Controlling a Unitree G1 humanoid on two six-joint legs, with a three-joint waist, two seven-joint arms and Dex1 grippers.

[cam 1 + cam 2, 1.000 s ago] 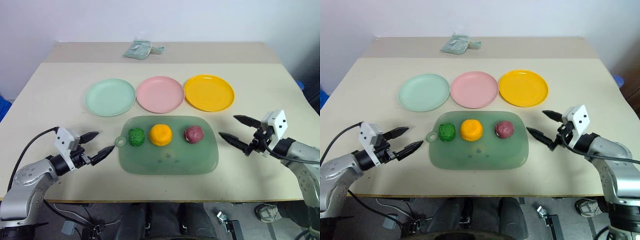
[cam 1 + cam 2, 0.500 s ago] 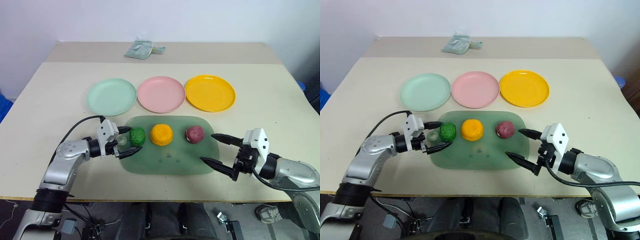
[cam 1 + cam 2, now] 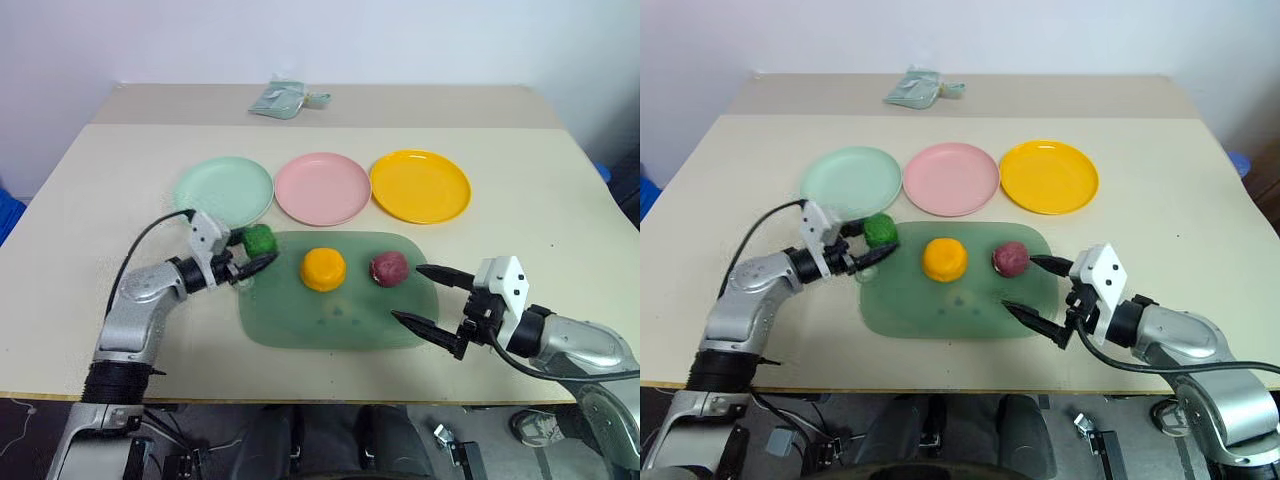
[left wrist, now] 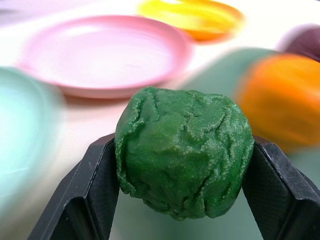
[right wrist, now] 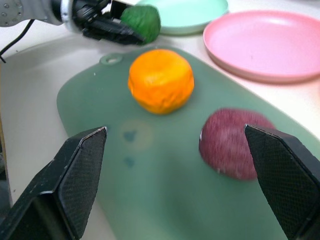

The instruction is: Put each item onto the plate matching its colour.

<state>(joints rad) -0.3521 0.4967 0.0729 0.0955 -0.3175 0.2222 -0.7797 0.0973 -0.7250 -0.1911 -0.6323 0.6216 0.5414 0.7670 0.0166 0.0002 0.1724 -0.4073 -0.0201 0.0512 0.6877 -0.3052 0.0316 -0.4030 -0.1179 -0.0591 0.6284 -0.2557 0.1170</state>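
The left pincer (image 3: pixel 252 255) pinches the green ball (image 3: pixel 259 240) at centre-left, above the tray's (image 3: pixel 330 320) upper-left corner, just below the mint plate (image 3: pixel 222 193). The right pincer (image 3: pixel 430 298) is spread at lower right, near the maroon ball (image 3: pixel 388 268). The orange ball (image 3: pixel 323 269) sits mid-tray.

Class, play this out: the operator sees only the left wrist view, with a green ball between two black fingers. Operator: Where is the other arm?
Observer: The right gripper hangs open over the tray's right end.
Operator: What's nearest it?
Observer: The maroon ball, resting on the tray beside the orange ball.
Operator: And my green ball?
Observer: The left gripper holds it between the tray's left corner and the mint green plate.
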